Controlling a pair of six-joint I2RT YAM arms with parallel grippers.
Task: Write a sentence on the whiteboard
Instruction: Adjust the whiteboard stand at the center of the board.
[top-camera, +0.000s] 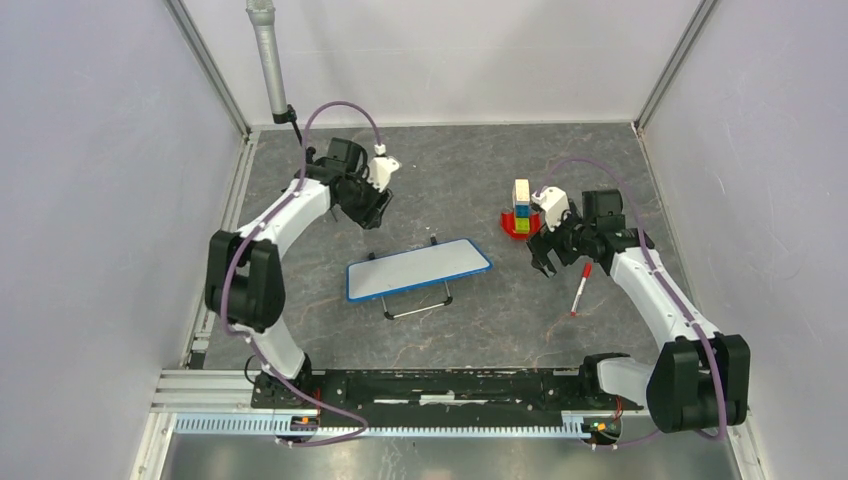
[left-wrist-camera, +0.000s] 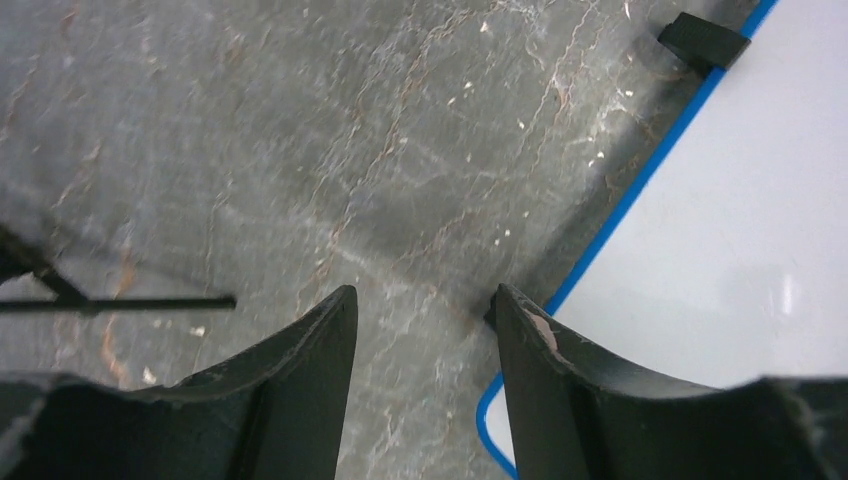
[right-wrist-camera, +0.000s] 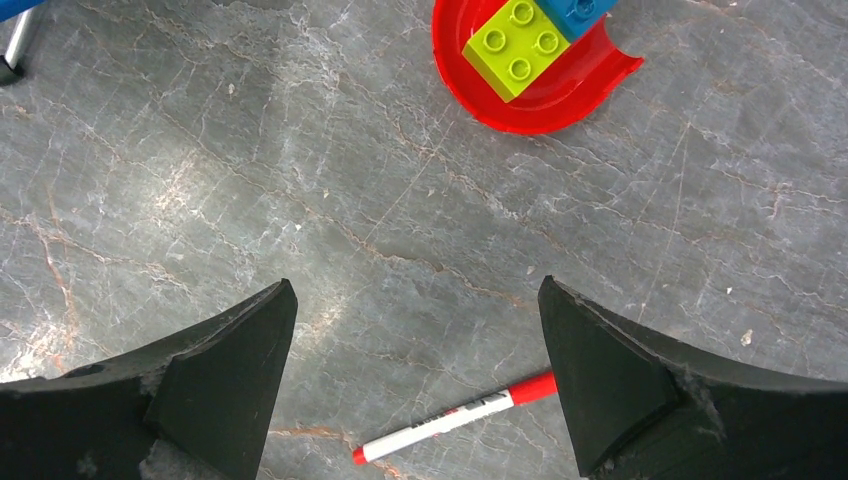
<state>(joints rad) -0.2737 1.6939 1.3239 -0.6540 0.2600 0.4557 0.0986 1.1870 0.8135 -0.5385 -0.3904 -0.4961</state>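
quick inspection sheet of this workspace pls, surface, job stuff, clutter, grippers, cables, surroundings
surface: grey marbled table, white specks.
job's things: whiteboard mid-table on wire legs, no writing seen; red marker lying loose by the right arm.
clutter: red dish holding stacked blocks.
grippers: left gripper open, empty, beside the board's edge; right gripper open, empty, above the marker.
cables: purple cable looped along each arm, no snag seen.
surroundings: plain walls; metal pole at back left.
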